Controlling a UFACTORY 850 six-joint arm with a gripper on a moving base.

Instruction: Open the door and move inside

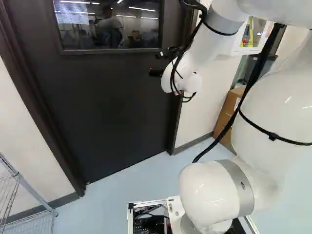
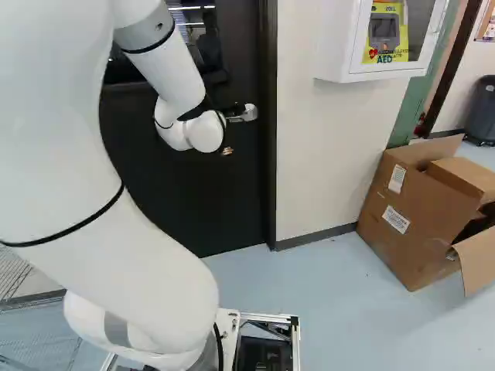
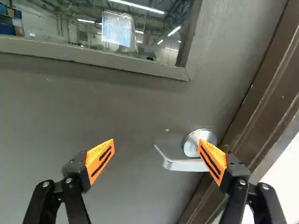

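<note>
At the door [image 1: 107, 97], my gripper [image 1: 160, 63] shows in the left base view, partly hidden by the wrist. In the wrist view the gripper [image 3: 156, 153] stands wide open. The silver lever handle [image 3: 184, 164] lies on the side of one finger, whose orange pad [image 3: 213, 161] overlaps the handle's round base. The lever's free end points into the gap between the fingers. Whether that finger touches the handle I cannot tell. The right base view shows the handle [image 2: 244, 114] beside my wrist, near the frame. The dark door, with a window above, stands closed in its frame.
The brown door frame [image 3: 254, 116] runs along the handle side. A wall cabinet [image 2: 336, 46] hangs right of the door, with cardboard boxes [image 2: 410, 216] on the floor beyond. A wire rack [image 1: 19, 200] stands at the left of the left base view.
</note>
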